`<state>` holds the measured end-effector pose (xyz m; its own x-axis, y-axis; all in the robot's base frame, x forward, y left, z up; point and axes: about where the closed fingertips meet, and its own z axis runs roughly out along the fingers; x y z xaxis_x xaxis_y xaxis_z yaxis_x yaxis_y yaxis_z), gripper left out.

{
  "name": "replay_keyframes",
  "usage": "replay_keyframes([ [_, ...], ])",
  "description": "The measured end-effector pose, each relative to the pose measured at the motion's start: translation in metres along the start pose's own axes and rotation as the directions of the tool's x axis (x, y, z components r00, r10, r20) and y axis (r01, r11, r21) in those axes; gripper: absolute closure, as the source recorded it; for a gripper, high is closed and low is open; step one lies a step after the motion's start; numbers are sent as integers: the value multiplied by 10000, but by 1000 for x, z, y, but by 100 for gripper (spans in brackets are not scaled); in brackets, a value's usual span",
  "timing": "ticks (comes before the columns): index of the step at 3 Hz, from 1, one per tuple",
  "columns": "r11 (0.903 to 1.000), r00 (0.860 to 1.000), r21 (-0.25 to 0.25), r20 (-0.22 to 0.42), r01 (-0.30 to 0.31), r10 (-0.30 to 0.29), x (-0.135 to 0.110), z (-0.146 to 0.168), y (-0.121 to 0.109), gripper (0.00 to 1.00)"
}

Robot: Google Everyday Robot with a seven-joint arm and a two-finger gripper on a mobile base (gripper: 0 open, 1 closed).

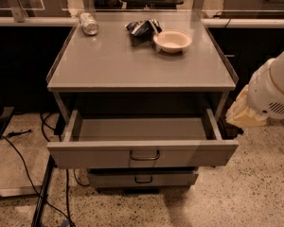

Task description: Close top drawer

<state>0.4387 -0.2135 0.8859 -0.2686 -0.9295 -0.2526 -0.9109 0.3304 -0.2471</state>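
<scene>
The top drawer (142,153) stands pulled well out from under the smooth grey metal desk (132,65). Its tall flat front carries a thin rectangular loop handle (144,155), and behind it lies a shallow grey tray. A slimmer drawer (143,178) below is partly hidden by that front. On the desk sit a round pale bowl (173,40), a dark crumpled packet (142,27) just beside it, and a can (89,23) on its side. The hand (244,113), a cream blocky shape under a white rounded casing cut off by the right edge, hangs near the drawer's right corner, apart from it. Whether it is open or closed cannot be told.
</scene>
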Motion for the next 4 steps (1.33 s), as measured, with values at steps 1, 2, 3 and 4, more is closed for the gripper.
replay_keyframes([
  [1, 9970, 9970, -401, 374, -659, 674, 18, 48, 19, 100],
  [2, 9970, 9970, -402, 373, -659, 674, 18, 48, 19, 100],
  [3, 9965, 9977, -565, 228, -624, 638, 33, 72, 28, 100],
  [4, 9931, 9956, -831, 372, -823, 857, 52, 113, 44, 100],
])
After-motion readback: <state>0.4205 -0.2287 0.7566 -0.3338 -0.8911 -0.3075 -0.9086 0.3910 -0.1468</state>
